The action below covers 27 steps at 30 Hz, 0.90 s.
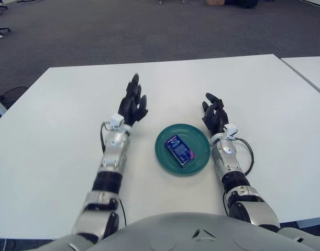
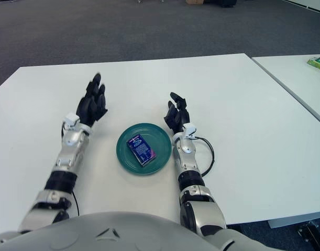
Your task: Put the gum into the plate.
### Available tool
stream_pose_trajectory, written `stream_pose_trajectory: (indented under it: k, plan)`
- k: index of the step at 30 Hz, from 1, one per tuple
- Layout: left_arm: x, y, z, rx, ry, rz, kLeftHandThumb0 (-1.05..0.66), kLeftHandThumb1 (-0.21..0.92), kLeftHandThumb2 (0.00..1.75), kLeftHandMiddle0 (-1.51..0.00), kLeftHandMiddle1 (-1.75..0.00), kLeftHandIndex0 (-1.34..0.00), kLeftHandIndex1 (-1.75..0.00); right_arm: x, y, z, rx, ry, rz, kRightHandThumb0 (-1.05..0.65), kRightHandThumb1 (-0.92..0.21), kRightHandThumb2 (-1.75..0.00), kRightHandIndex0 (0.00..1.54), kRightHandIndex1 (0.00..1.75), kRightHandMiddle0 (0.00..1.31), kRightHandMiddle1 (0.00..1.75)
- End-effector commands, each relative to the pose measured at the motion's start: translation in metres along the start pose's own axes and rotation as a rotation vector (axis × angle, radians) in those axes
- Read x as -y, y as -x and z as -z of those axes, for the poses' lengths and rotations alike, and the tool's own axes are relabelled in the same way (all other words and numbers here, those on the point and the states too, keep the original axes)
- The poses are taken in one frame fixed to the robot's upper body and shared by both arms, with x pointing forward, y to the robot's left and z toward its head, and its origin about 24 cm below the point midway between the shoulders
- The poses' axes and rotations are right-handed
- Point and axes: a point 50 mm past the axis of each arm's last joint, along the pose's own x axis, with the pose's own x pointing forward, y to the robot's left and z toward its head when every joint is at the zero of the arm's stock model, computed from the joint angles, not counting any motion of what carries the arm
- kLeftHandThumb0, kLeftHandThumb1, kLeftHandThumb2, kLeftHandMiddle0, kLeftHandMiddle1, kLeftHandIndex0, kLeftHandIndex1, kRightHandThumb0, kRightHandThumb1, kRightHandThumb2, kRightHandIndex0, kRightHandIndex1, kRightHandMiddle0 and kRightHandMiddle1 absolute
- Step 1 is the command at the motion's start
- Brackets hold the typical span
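Gum (image 1: pixel 179 149) lies in green plate (image 1: pixel 200 157) on white bench (image 1: pixel 55 146). Left hand (image 1: pixel 132 104) and right hand (image 1: pixel 214 115) flank the plate, fingers loosely spread, empty. Only the right eye view shows a green item (image 2: pixel 318 63) on the neighbouring table.

Both hands, the left hand (image 1: pixel 132 102) and the right hand (image 1: pixel 214 115), have black jointed fingers (image 1: pixel 134 83). Behind the fingers each wrist carries a small white block, then a silver forearm with black joint bands. A thin black cable (image 1: pixel 248 157) loops beside the right forearm.

Gum (image 1: pixel 179 149) in plate (image 1: pixel 198 161) on tabletop (image 1: pixel 60 130), left hand (image 1: pixel 132 105) left of plate, right hand (image 1: pixel 214 116) at its right
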Motion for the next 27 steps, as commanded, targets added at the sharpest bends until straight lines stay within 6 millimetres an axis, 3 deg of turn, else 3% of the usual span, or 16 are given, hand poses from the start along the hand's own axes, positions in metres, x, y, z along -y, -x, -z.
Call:
stream_pose_trajectory:
  k: [1, 14, 20, 27]
  plan:
    - [0.0, 0.002, -0.008, -0.007, 0.031, -0.067, -1.05, 0.92, 0.93, 0.0, 0.0, 0.0, 0.0, 0.023, 0.04, 0.055, -0.288, 0.006, 0.095, -0.71, -0.92, -0.96, 0.3, 0.01, 0.0, 0.75]
    - [0.009, 0.004, 0.001, -0.121, -0.004, -0.151, -1.05, 0.92, 1.04, 0.0, 0.0, 0.0, 0.0, 0.023, 0.039, 0.059, -0.319, 0.001, 0.084, -0.75, -0.92, -0.95, 0.32, 0.01, 0.0, 0.69]
    - [0.013, 0.017, 0.006, -0.095, -0.08, -0.065, -1.05, 0.92, 1.06, 0.0, 0.0, 0.0, 0.0, 0.02, 0.039, 0.059, -0.312, -0.002, 0.077, -0.76, -0.92, -0.93, 0.34, 0.02, 0.0, 0.7]
    - [0.002, 0.033, 0.027, -0.069, -0.094, -0.043, -1.05, 0.92, 1.07, 0.0, 0.0, 0.0, 0.0, 0.019, 0.039, 0.057, -0.3, -0.001, 0.071, -0.76, -0.92, -0.92, 0.36, 0.03, 0.0, 0.71]
